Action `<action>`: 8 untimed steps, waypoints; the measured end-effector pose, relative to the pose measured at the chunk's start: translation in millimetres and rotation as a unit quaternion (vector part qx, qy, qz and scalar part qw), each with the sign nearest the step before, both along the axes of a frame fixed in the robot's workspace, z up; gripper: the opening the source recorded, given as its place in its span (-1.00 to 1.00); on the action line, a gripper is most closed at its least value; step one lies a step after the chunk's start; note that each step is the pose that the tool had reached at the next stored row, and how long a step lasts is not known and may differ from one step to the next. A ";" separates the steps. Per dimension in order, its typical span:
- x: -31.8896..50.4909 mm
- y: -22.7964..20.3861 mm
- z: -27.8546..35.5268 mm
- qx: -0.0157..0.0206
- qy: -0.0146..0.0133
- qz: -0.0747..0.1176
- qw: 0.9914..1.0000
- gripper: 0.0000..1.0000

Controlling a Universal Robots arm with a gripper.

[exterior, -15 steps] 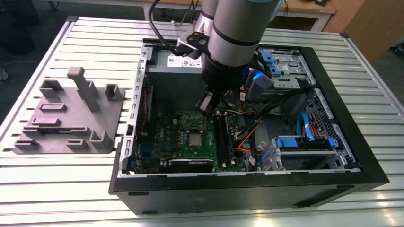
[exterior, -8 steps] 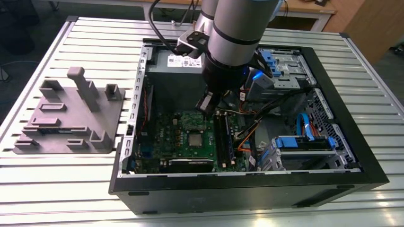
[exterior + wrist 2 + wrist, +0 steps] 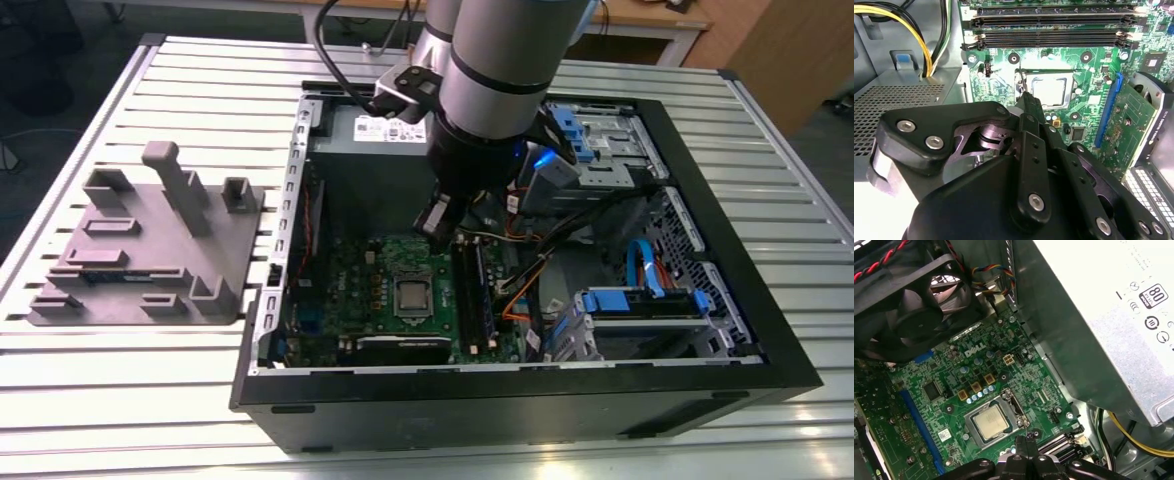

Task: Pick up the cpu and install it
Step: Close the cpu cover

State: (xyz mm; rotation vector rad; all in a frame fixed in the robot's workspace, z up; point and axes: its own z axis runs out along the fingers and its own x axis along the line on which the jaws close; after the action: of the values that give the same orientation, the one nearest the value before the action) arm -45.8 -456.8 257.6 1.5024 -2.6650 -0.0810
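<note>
A grey fixture tray (image 3: 140,255) is sitting on the counter (image 3: 80,400) at the exterior view's left, beside the open PC case (image 3: 534,400). The cpu (image 3: 412,294) is already lying in its socket on the green board (image 3: 354,290). The hand (image 3: 442,226) is hanging just above it, fingers pinched together, holding nothing.

exterior high, wrist views close, sharing motherboard (image 3: 387,290)

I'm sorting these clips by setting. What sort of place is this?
Probably a robotics lab or test bench for computer assembly. An open computer case lies on a slatted metal table, the robot's hand sits just above the cpu on the green circuit board, and a grey parts holder stands beside the case.
</note>
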 end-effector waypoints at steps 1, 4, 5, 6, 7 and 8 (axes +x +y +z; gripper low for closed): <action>0.0 0.0 0.4 0.000 0.000 0.000 1.000 -0.80; -0.4 0.0 2.7 0.000 0.000 0.000 1.000 -0.80; -0.6 0.0 3.5 0.000 0.000 0.000 1.000 -0.80; -0.9 -0.1 3.9 0.000 0.000 0.000 1.000 -0.80; -1.2 -0.5 3.9 0.000 0.000 0.000 1.000 -0.80; -1.5 -1.4 4.0 0.000 0.000 0.000 1.000 -0.80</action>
State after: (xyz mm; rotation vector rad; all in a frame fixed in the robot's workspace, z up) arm -47.4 -458.2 261.6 1.5026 -2.6644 -0.0797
